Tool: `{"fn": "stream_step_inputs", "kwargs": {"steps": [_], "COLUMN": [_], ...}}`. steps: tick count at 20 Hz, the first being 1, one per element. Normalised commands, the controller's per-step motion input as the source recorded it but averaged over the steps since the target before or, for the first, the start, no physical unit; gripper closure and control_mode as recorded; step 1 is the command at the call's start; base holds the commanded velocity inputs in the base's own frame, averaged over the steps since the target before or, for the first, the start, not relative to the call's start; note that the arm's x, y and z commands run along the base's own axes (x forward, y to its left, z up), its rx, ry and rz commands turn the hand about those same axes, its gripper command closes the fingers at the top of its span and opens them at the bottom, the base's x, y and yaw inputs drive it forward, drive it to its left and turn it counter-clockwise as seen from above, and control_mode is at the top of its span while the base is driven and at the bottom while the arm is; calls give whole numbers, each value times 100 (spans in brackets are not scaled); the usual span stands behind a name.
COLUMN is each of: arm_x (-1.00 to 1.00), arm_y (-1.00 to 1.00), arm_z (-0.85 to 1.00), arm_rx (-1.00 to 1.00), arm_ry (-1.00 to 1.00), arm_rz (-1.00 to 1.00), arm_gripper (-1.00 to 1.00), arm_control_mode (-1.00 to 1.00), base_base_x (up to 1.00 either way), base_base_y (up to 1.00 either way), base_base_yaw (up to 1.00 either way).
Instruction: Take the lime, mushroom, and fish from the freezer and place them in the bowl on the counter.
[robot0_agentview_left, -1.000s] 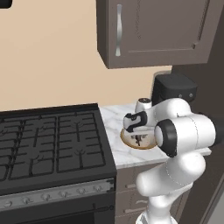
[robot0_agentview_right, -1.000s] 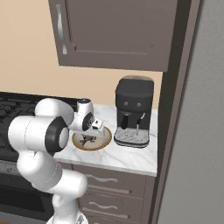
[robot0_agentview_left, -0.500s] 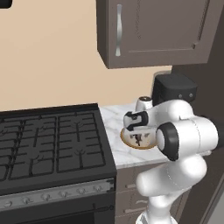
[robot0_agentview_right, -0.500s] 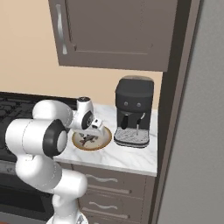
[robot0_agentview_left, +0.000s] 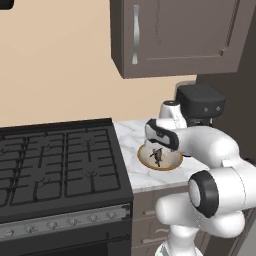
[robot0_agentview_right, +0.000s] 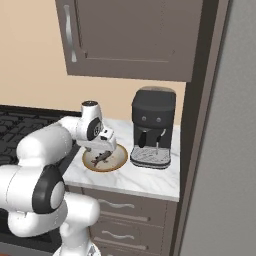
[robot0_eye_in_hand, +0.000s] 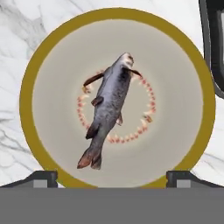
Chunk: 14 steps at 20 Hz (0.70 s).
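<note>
A grey fish (robot0_eye_in_hand: 107, 111) lies loose in the middle of the bowl (robot0_eye_in_hand: 30, 87), a shallow dish with a tan rim and cream inside. My gripper (robot0_eye_in_hand: 111, 178) hangs straight above it, open, its two fingertips (robot0_eye_in_hand: 43, 177) wide apart near the bowl's rim and touching nothing. From the base, the gripper (robot0_agentview_left: 159, 146) hovers just over the fish (robot0_agentview_left: 157, 156) in the bowl (robot0_agentview_left: 142, 156) on the white marble counter (robot0_agentview_left: 131, 176). The same fish (robot0_agentview_right: 101, 158) and bowl (robot0_agentview_right: 120, 160) show from the right, with the freezer door (robot0_agentview_right: 225, 150) beyond. The lime and mushroom are out of view.
A black coffee machine (robot0_agentview_right: 152, 127) stands right beside the bowl on the freezer side; its base (robot0_eye_in_hand: 214, 39) edges into the hand view. The black stove (robot0_agentview_left: 55, 160) borders the counter on the other side. A brown wall cabinet (robot0_agentview_left: 175, 35) hangs overhead.
The jaws have opened wide and let go of the fish, which now lies in the bowl. The hand has stayed over the bowl.
</note>
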Motion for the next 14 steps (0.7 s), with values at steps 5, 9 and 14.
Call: {"fn": "stream_step_inputs", "kwargs": {"steps": [5,9,14], "arm_x": [-77,-94,-73], "arm_y": [0,0,0], "arm_z": [48,51,64], "arm_rx": [-5,-5,-1], "arm_ry": [1,1,1], "arm_rz": [0,0,0], "arm_gripper": [-100,-100,-100], "arm_control_mode": [-100,-100,-100], "base_base_x": [0,0,0], "base_base_y": [0,0,0], "base_base_yaw": [0,0,0]}}
